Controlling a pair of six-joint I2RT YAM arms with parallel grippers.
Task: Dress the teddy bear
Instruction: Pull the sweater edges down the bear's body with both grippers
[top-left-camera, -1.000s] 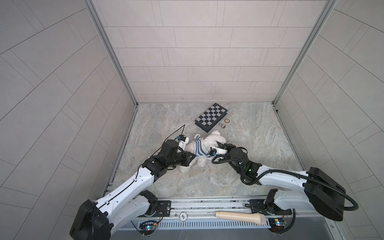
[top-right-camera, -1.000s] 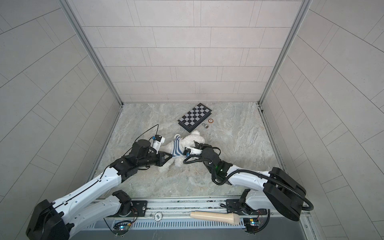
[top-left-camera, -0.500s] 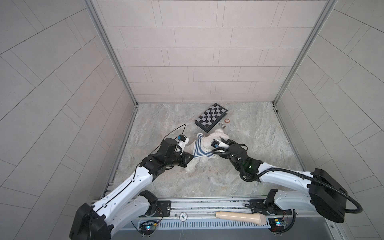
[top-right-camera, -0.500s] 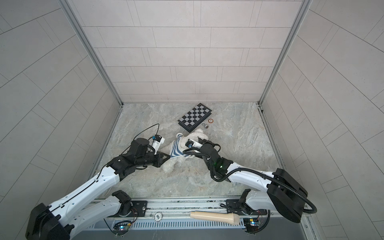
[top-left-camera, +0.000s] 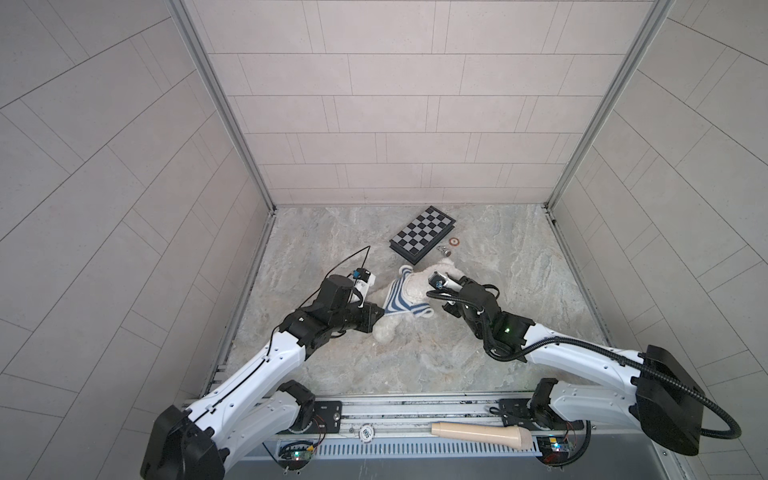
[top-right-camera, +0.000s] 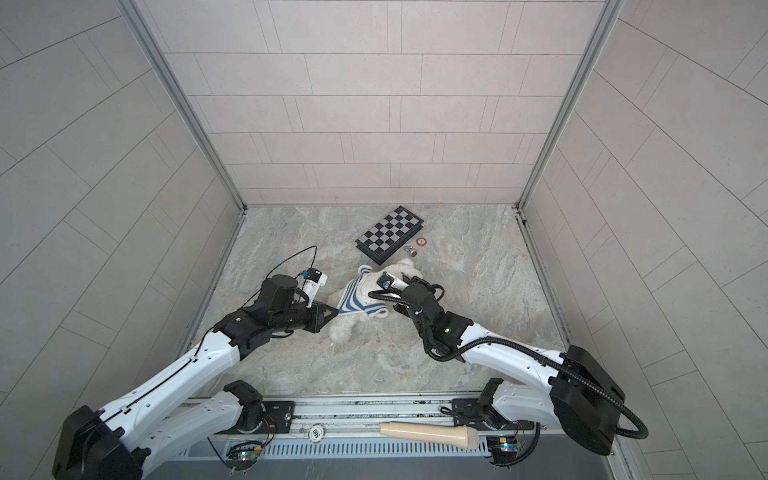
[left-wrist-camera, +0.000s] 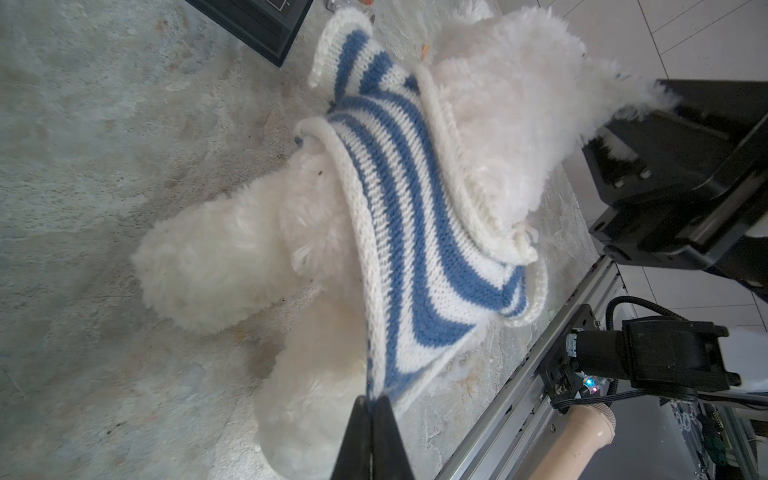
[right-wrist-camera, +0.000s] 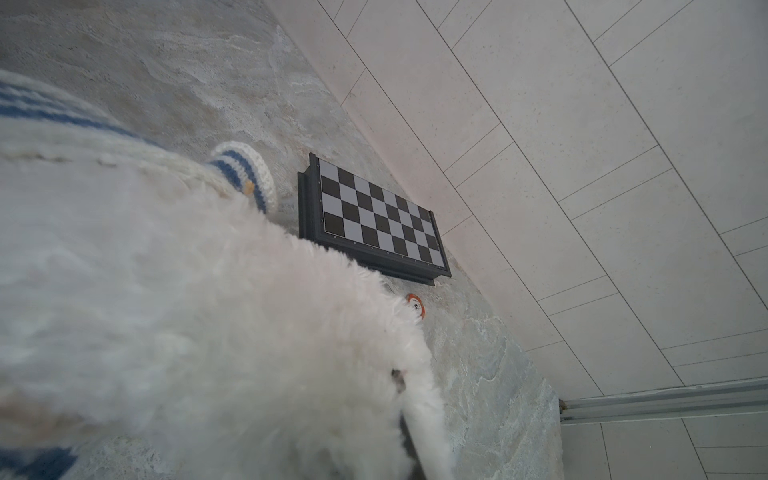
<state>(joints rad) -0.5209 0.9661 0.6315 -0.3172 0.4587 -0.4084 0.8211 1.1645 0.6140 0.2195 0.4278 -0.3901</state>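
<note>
Nearest: beige handle lying on the base rail, clear of the work. Teddy bear lies mid tabletop between the two arms, legs near-left, head far-right, just short of the chessboard. Striped shirt is draped across its middle, legs bare; can't tell if an arm is in a sleeve. Left claw is clamped tight on the shirt's near hem, with the knit pulled taut from it. Right claw is closed down on a tuft of the bear's fur at the head end. Fur fills the right wrist view, so the exact spot is hidden. In both top views the right wrist and its black cable sit over the bear's upper body and hide the face. Beyond: chessboard, near corner almost at the bear's head and the shirt's far sleeve. Small metal piece and orange disc lie just right of it, both apart from the bear. Versus a second ago: right wrist has moved farther in, bear's head has gone slightly right with it, shirt is spread wider, left arm barely moved.
</note>
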